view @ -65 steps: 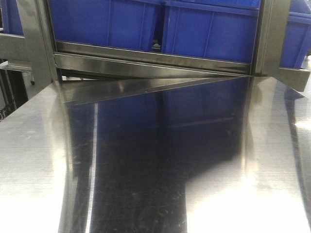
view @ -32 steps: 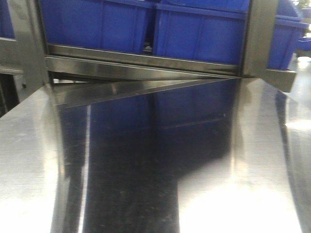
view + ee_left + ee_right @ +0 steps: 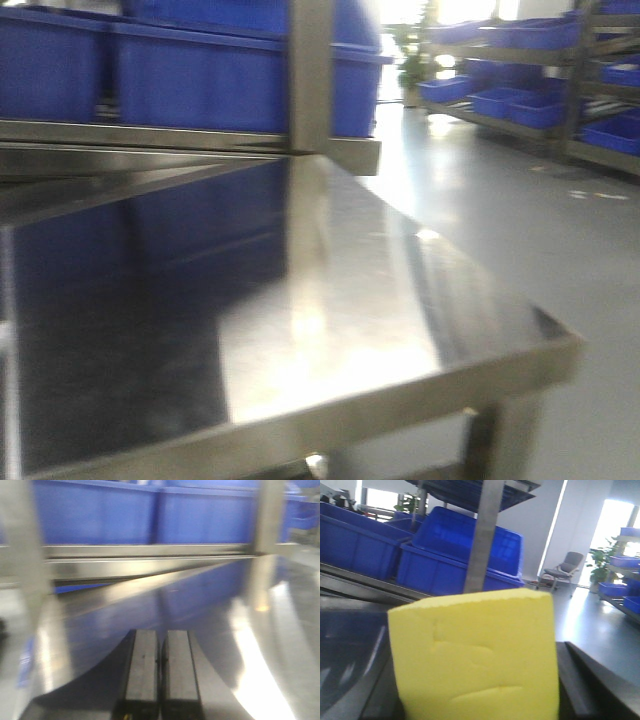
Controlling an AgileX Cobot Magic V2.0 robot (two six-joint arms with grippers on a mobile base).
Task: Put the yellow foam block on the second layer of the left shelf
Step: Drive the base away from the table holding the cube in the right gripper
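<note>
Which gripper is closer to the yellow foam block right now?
Right. The yellow foam block fills the right wrist view, close up; the left gripper is shut over the steel table, no block in sight.

Left pincer, bottom centre of wrist view: two flat matte-grey rectangular fingers, long & narrow, thin dark seam btwn them.
</note>
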